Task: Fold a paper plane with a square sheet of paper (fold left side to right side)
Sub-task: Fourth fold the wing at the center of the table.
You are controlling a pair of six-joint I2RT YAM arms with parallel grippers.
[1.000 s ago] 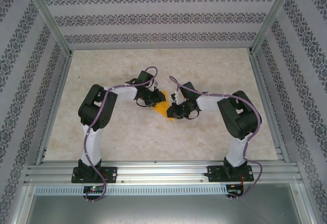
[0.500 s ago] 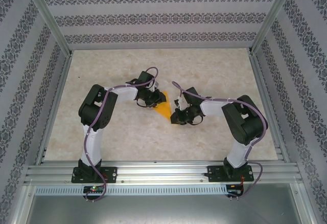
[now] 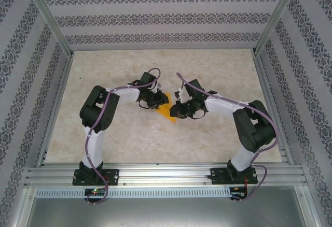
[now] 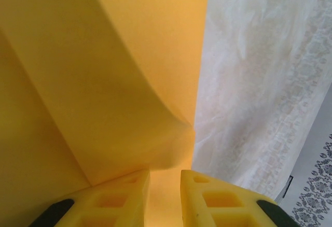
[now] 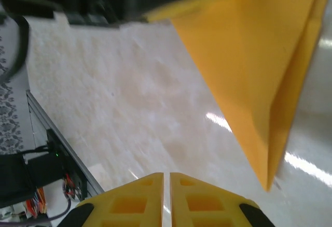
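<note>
Since a second ago the right arm's elbow has swung out to the right, and the right fingers (image 5: 129,202) have drawn back in beside the folded orange paper (image 3: 169,114). They are nearly closed with nothing between them. The left fingers (image 4: 120,200) are slightly open over the paper, one flap curling up in front of them. The paper sits mid-table (image 3: 129,133) between the two arms, its point toward the near edge.

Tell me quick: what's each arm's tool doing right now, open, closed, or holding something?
Left tool: nearly closed, over the orange paper.
Right tool: nearly closed, holding nothing.
</note>
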